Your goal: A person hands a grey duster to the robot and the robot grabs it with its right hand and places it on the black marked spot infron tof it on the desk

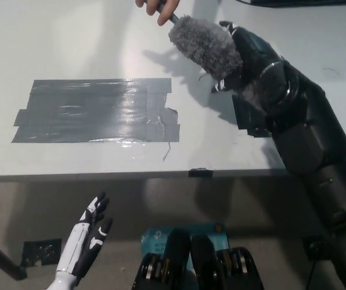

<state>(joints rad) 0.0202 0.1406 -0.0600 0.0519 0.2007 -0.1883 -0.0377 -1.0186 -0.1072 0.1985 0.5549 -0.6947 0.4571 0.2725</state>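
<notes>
The grey fluffy duster [201, 47] hangs over the far middle of the white desk [70, 36]. A person's hand [156, 8] at the top edge holds its thin handle. My black right hand [240, 57] covers the duster's right end, fingers curled over and under it, shut on it. The end of the duster inside my hand is hidden. A large patch of dark grey tape [94, 112] lies on the desk to the left. A small black mark [249, 125] shows partly under my right forearm. My white left hand [89, 238] rests open below the desk's front edge.
The desk's front edge [130, 175] runs across the middle of the view, with a small black clip [200, 173] on it. A dark object [293, 2] lies at the top right. A blue item [160, 238] sits on the floor.
</notes>
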